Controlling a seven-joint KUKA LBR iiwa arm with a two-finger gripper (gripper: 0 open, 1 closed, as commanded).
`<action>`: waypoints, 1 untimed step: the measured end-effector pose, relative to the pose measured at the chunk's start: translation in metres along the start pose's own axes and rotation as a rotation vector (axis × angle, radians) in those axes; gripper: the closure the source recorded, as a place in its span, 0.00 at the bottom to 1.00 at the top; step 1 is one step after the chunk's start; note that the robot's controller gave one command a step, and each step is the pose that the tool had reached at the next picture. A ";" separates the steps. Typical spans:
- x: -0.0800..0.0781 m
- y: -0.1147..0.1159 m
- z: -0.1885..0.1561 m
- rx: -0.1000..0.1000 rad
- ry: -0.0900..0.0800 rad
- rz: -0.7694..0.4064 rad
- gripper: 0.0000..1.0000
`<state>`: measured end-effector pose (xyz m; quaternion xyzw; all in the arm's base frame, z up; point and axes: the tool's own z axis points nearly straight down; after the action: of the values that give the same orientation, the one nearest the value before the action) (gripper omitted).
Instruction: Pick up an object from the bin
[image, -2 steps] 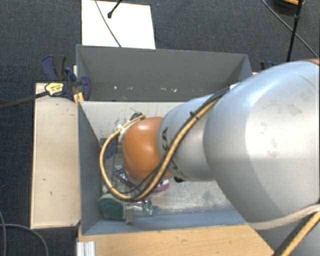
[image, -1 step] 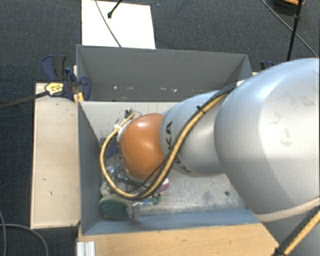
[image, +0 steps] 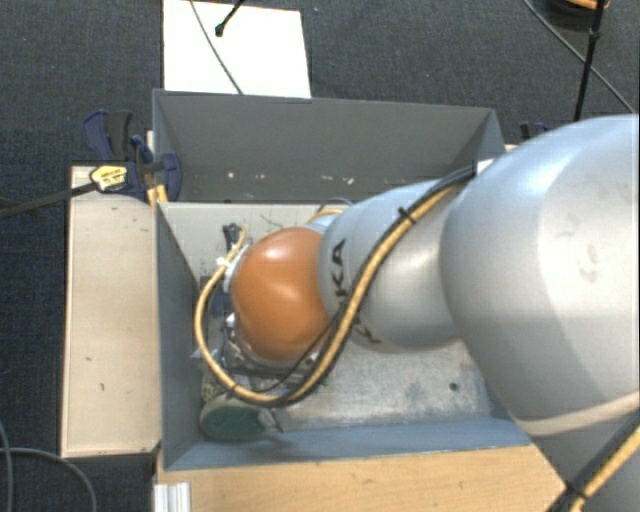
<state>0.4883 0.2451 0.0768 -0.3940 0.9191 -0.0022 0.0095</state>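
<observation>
Dk green disc (image: 232, 423) nr orange wrist cover (image: 280, 295)

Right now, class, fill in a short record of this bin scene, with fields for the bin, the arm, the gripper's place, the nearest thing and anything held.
bin: grey metal bin, with the arm inside it
arm: silver arm reaching in from the right, with an orange cover at its wrist and a cable looped round it
gripper place: gripper low over the bin's left end, under the orange cover
nearest thing: dark green rounded thing in the near left corner, beside the gripper
held thing: cannot tell
</observation>
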 end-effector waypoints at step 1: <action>0.000 -0.001 -0.002 0.000 0.002 0.008 1.00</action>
<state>0.4889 0.2448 0.0788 -0.3904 0.9206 -0.0028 0.0086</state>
